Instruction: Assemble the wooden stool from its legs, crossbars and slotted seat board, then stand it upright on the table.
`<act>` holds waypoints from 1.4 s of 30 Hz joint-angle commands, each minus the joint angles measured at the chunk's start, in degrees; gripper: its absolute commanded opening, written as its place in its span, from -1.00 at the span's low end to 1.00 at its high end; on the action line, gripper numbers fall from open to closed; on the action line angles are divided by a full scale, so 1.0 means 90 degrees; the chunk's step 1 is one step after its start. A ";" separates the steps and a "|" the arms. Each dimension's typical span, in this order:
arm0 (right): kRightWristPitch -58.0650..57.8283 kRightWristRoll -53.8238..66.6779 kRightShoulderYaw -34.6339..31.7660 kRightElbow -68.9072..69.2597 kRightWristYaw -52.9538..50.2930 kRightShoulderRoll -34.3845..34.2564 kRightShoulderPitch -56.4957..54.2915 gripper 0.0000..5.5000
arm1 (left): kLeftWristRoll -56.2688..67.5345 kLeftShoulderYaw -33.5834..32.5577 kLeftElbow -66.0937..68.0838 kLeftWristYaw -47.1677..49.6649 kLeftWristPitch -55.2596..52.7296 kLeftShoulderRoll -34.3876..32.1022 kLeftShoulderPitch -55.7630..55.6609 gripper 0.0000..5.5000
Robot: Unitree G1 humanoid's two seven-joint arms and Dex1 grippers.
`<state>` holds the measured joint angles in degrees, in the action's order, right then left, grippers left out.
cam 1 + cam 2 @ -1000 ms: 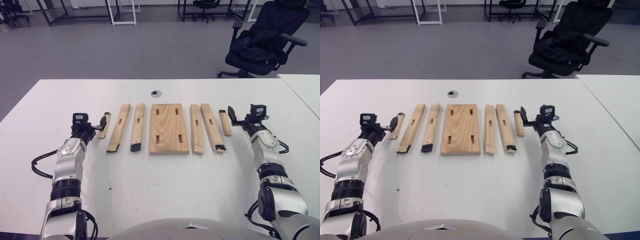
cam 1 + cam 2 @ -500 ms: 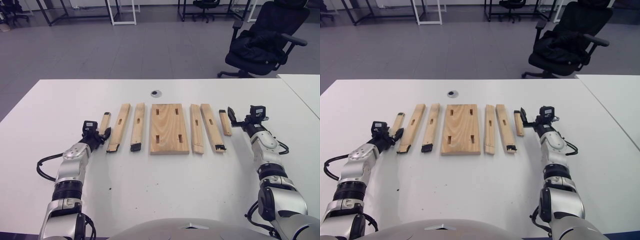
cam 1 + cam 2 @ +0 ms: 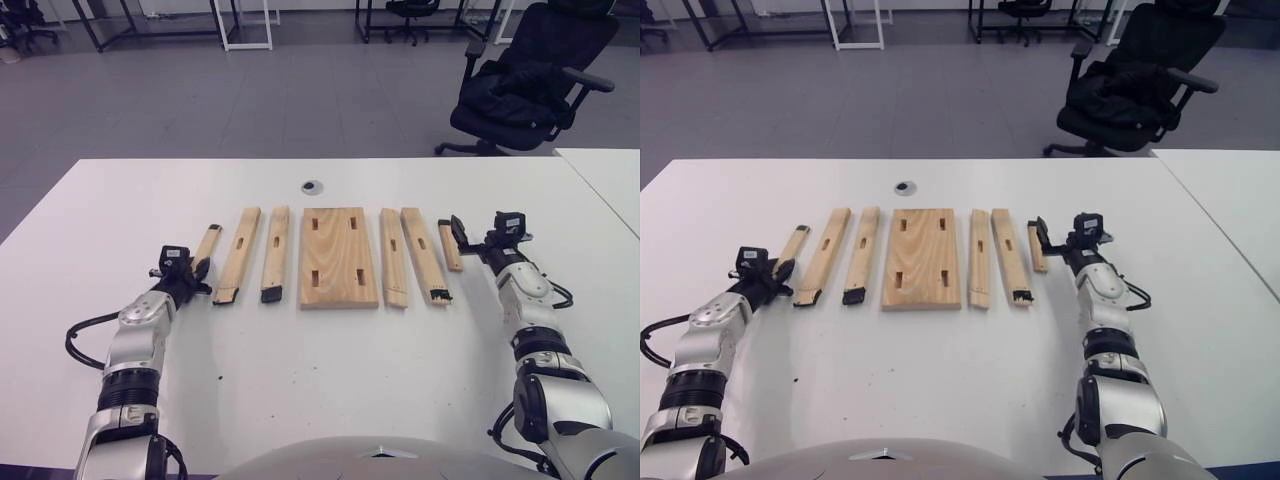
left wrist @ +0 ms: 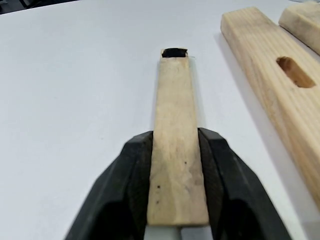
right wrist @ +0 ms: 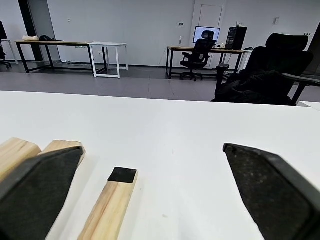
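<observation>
1. the left gripper (image 4: 176, 139) is clenching on the near end of the short pale wooden crossbar (image 4: 175, 95), one black finger pressing each long edge. the bar is lying flat on the white surface (image 3: 320, 390), at the left end of the row of parts.
2. this bar is probably handling light and stiff, with bare wood giving the pads good friction. held this far towards one end, it is likely tipping down at the free end, so a hold nearer the middle is looking safer.
3. the right gripper (image 5: 152, 149) is hanging wide open at the right end of the row, just beside the second short crossbar (image 3: 450, 247), gripping nothing.
4. each crossbar is showing a dark tip at its far end.
5. between them, the rectangular seat board with four slots (image 3: 340, 256) is lying flat in the middle. two slotted legs (image 3: 238, 254) are lying on its left and two more (image 3: 423, 254) on its right, all apart and unassembled.
6. farther back, a small round dark grommet (image 3: 313, 186) is sitting in the surface.
</observation>
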<state>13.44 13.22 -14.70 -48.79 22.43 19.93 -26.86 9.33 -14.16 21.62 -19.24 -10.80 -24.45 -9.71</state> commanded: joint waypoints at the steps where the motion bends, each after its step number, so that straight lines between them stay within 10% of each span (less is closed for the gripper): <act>1: -0.2010 0.1517 0.0033 0.2164 0.0874 -0.0369 -0.0523 0.92 | 0.0382 -0.0022 -0.1250 -0.0206 0.0673 0.0130 -0.0521 -0.53; 13: -0.5805 0.4262 0.0631 0.5335 -0.0067 -0.1928 -0.1162 0.92 | 0.0188 0.2248 -0.3070 -0.0912 0.1492 0.1558 -0.1830 -0.53; 34: -0.6505 0.5602 -0.0008 0.5866 -0.0502 -0.1865 -0.1031 -0.63 | -0.0662 0.2687 -0.2781 -0.1203 0.2071 0.1102 -0.1584 -0.53; 42: -0.5709 0.4391 0.0213 0.5837 -0.0935 -0.1879 -0.0151 -0.85 | -0.0827 0.2787 -0.2218 -0.1093 0.1960 0.1055 -0.1126 -0.35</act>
<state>-41.16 56.99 -12.73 4.71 16.40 3.06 -31.05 3.56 11.21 -0.75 -29.53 7.84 -13.85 -21.99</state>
